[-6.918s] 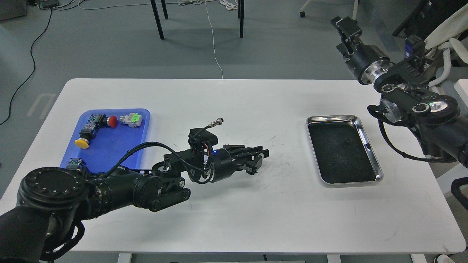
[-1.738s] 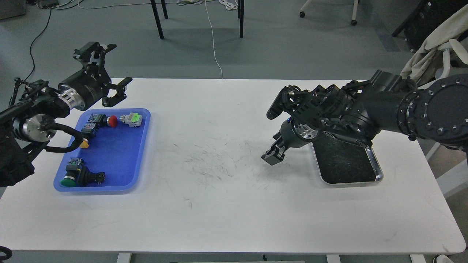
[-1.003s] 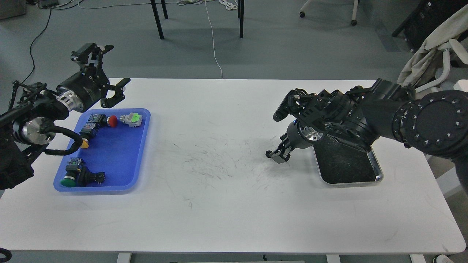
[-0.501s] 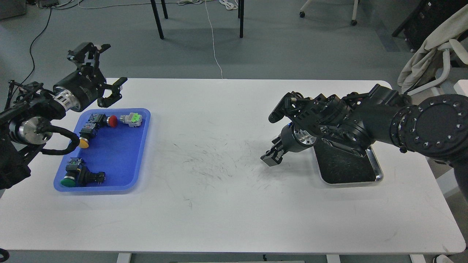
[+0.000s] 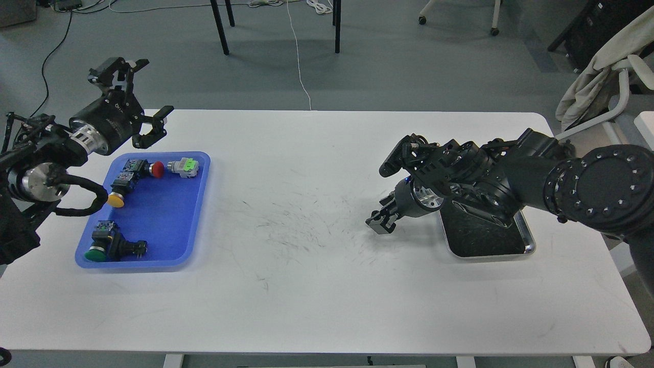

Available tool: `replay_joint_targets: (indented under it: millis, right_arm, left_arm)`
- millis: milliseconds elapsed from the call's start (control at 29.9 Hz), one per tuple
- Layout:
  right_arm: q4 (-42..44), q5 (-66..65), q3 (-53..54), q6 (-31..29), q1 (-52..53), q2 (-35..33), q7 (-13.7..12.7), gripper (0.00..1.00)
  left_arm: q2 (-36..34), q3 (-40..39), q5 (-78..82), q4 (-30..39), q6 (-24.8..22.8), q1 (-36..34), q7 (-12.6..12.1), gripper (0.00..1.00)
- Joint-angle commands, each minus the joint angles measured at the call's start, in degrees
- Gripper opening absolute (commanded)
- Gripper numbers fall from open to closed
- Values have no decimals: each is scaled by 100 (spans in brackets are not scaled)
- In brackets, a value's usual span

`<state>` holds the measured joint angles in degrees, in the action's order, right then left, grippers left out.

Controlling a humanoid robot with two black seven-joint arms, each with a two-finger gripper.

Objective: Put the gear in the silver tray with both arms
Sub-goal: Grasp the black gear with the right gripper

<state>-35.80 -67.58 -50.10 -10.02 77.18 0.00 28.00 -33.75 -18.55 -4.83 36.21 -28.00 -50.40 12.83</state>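
Right pincer (image 5: 380, 221) low, left pincer (image 5: 137, 99) raised

white table (image 5: 317, 286) carries blue tray (image 5: 168, 214) left, silver tray (image 5: 526, 248) right.

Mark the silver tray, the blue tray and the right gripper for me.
silver tray (image 5: 529, 244): head view, rim at near right corner.
blue tray (image 5: 168, 225): head view, bare floor.
right gripper (image 5: 380, 223): head view, between the fingertips.

Left gripper (image 5: 137, 94) withdrew up past the table edge; right gripper (image 5: 380, 223) descended beside the silver tray (image 5: 529, 240).
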Motion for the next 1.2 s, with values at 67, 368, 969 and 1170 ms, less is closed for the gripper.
replay_joint_targets:
  millis: [67, 368, 969, 1170]
  right_arm:
    - [12, 0, 0, 26, -19, 0, 0, 44]
    - [117, -9, -8, 26, -46, 0, 0, 30]
    - [170, 17, 0, -44, 226, 0, 0, 1]
    - [-31, 114, 0, -79, 666, 0, 0, 1]
  left_arm:
    - [-27, 1, 0, 0, 0, 4, 0, 100]
    - [-106, 1, 0, 0, 0, 4, 0, 100]
    - [-185, 1, 0, 18, 0, 83, 0, 100]
    - [-167, 1, 9, 18, 0, 83, 0, 100]
